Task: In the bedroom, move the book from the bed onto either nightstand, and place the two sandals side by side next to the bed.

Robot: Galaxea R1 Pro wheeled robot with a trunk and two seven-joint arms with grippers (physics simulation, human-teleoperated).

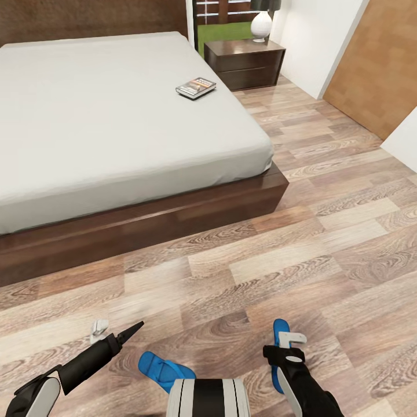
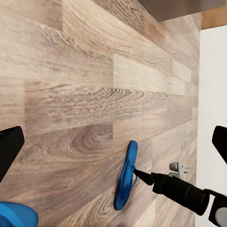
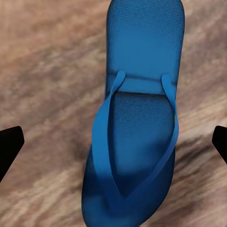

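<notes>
Head view: book [image 1: 196, 87] near bed [image 1: 116, 127] edge; nightstand [image 1: 246, 62] beyond.

A broad stretch of light brown wood-plank floor [image 1: 324, 231] lies open between the near edge and the large low bed with pale mattress and dark brown frame [image 1: 145, 220], whose frame blocks the left far side. Right of the bed an open floor lane runs far to the small dark brown wooden nightstand [image 1: 246, 63]. On the near floor two bright blue flat sandals [image 1: 165, 369] [image 1: 281, 341] lie apart, bare planks between them. The right pincer [image 1: 289, 346] hangs over the right sandal, tips spread wide
</notes>
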